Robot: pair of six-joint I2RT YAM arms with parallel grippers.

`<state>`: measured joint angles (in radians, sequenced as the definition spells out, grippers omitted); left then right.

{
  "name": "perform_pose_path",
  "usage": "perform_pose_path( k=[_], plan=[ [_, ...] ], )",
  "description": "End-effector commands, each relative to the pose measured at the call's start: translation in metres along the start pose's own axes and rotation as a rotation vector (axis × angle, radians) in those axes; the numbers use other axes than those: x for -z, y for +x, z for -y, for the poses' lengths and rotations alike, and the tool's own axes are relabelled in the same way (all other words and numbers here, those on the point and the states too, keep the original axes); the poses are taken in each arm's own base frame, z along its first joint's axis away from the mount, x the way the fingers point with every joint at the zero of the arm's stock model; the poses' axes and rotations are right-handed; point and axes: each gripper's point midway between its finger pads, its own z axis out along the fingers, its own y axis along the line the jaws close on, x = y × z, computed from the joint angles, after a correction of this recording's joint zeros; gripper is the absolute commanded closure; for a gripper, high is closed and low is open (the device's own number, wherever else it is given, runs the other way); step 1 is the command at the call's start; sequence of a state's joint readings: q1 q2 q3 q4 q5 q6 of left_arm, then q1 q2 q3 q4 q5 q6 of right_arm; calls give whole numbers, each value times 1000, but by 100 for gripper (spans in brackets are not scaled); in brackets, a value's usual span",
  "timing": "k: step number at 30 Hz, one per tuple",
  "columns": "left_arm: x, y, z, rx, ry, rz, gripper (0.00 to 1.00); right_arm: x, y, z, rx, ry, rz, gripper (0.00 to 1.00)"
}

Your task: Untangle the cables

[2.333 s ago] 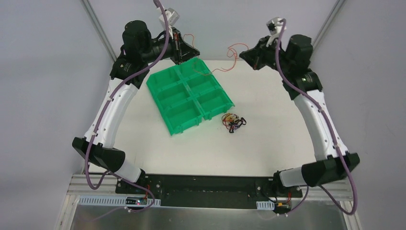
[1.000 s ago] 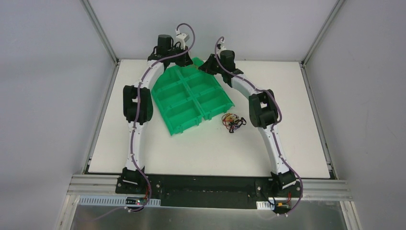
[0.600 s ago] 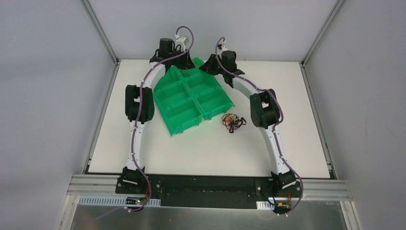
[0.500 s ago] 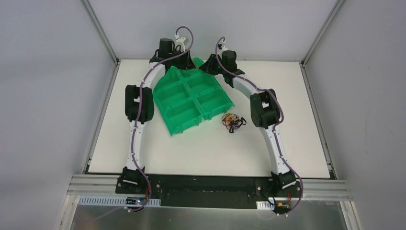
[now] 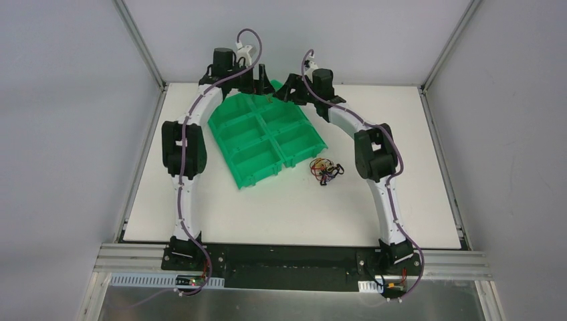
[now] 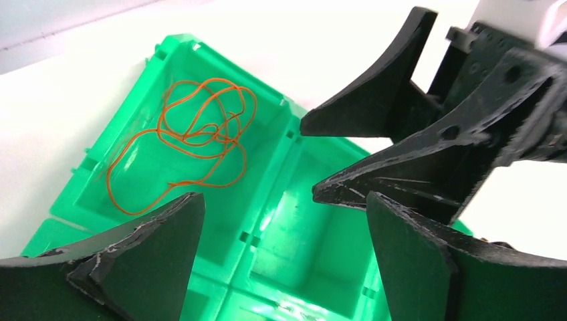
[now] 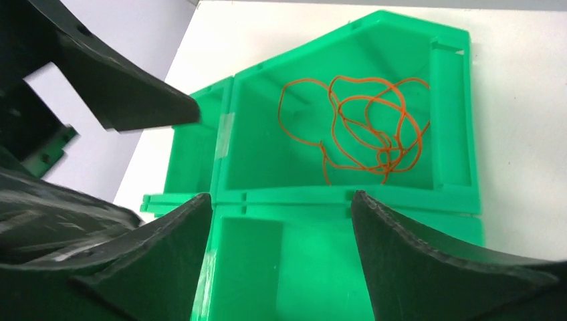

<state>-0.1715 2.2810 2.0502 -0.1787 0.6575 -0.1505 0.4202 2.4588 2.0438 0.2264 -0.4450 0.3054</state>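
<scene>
Noted a knotted clump of cables [image 5: 324, 169] on the table, well behind both grippers toward the arm bases, just beside the green tray [image 5: 235, 175]. Judged most of the untangling not yet done. Farther out, over the tray's far end, found the left gripper [image 6: 281, 221] and right gripper [image 7: 281, 207] both spread wide, holding nothing. Just beyond their tips, saw one orange cable [image 7: 361, 127] lying loose and alone in an end compartment; counted that one as separated.
</scene>
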Motion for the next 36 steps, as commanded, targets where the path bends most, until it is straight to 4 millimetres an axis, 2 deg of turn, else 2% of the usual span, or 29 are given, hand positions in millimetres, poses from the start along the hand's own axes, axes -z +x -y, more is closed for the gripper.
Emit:
perform_pose_path(
  k=[1,4,5,6,8,11,14,16,18,20,21,22,23,25,27,29,31,36],
  plan=[
    [63,-62,43,-79,57,117,1,47,-59,-59,141,-100,83,15],
    [96,-76,56,-136,55,131,1,84,-84,-69,206,-116,110,2],
    [108,-79,60,-161,58,136,1,106,-97,-81,232,-140,124,1],
    [123,-85,63,-200,55,149,1,125,-105,-83,258,-152,123,1],
    [154,-95,68,-326,36,177,1,160,-112,-84,275,-153,80,1],
    [193,-96,73,-417,-71,176,1,222,-105,-83,260,-139,-36,1],
    [217,-80,86,-472,-97,144,1,286,-72,-79,237,-91,-233,1],
    [228,-59,109,-503,-30,100,1,324,-32,-67,235,31,-403,1],
    [236,-33,138,-517,74,81,1,356,6,-57,179,127,-516,3],
    [236,-3,166,-571,164,54,1,376,43,-49,169,163,-580,3],
    [231,15,178,-607,204,27,1,385,54,-50,177,179,-576,4],
    [224,36,197,-664,262,-1,2,388,67,-45,157,194,-584,4],
    [219,54,204,-698,298,-30,4,390,78,-43,143,199,-590,5],
    [204,95,237,-783,436,-90,11,391,95,-37,82,215,-602,7],
    [191,130,261,-818,584,-138,20,386,102,-35,28,212,-601,12],
    [176,159,277,-868,704,-160,30,378,109,-31,-23,207,-594,14],
    [152,173,284,-913,722,-147,36,371,114,-23,-54,216,-587,16],
    [100,191,290,-1070,743,-96,50,348,125,2,-139,243,-607,24]
  ],
)
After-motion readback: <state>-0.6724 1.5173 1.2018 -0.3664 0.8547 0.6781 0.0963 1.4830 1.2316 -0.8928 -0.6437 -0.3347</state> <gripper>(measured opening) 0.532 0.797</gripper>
